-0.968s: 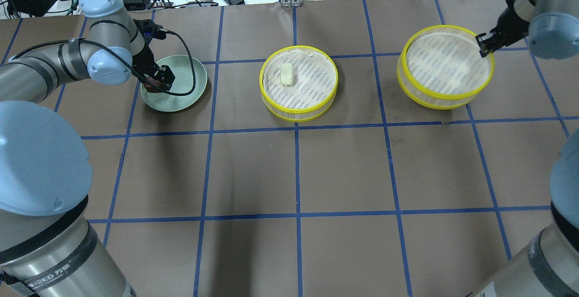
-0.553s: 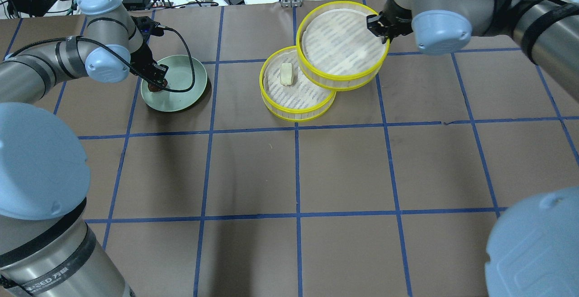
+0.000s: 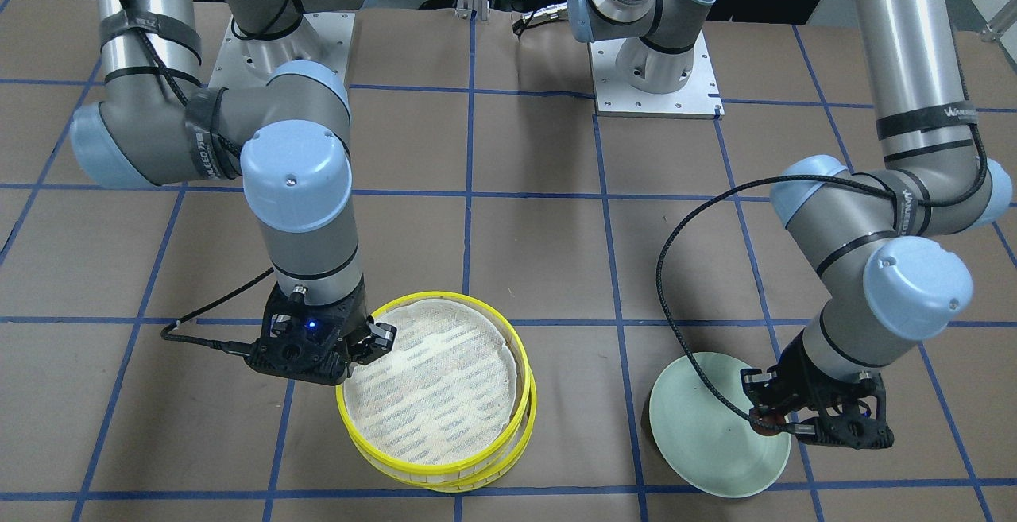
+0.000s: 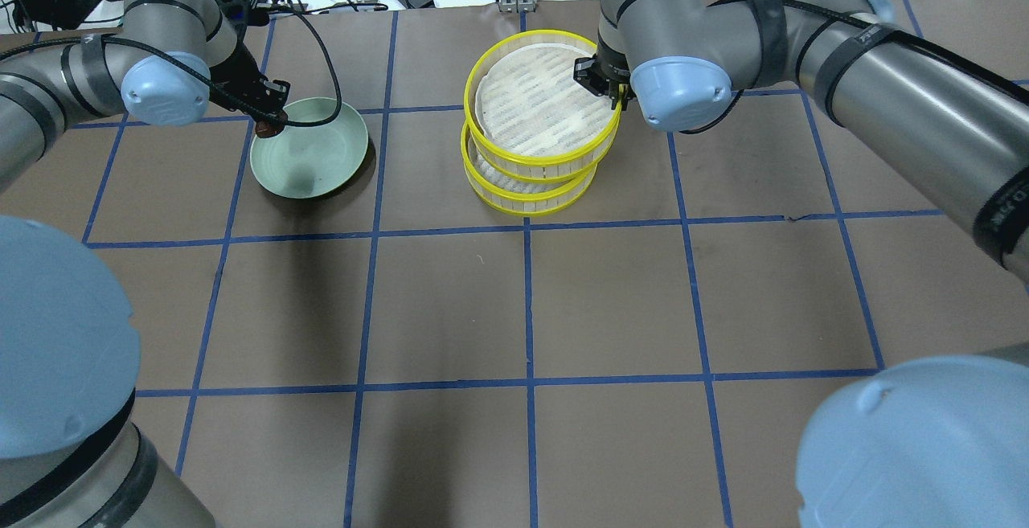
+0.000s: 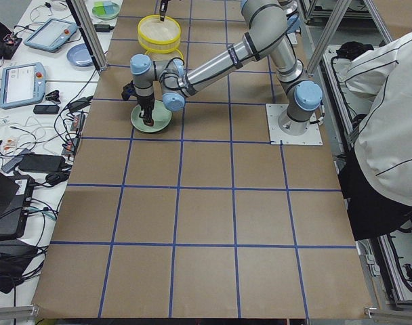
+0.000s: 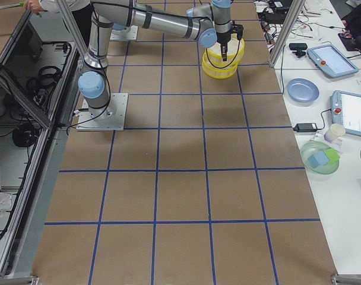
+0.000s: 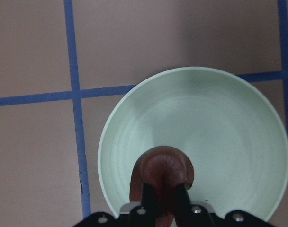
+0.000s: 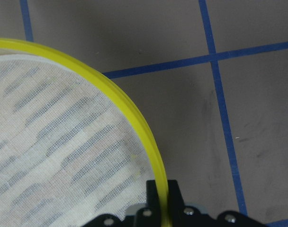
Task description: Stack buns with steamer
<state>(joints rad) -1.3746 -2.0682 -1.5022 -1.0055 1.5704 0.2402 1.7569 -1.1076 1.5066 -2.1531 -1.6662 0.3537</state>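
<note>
Brown bun (image 7: 164,165) in left pincer (image 7: 164,189); top steamer (image 4: 540,106) over btm steamer (image 4: 526,197), prob. unseated.

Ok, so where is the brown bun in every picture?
Front-facing: brown bun lower right.
Overhead: bun upper left.
Exterior left: too small to tell.
Exterior right: not in it.
Left wrist: bun bottom middle.
Right wrist: not in it.
Landmark: the green plate, right by the bun.

Your brown desk (image 4: 611,303), gridded in blue tape, carried a green plate (image 4: 315,160) and, well apart, the lower steamer (image 4: 526,200).
</note>
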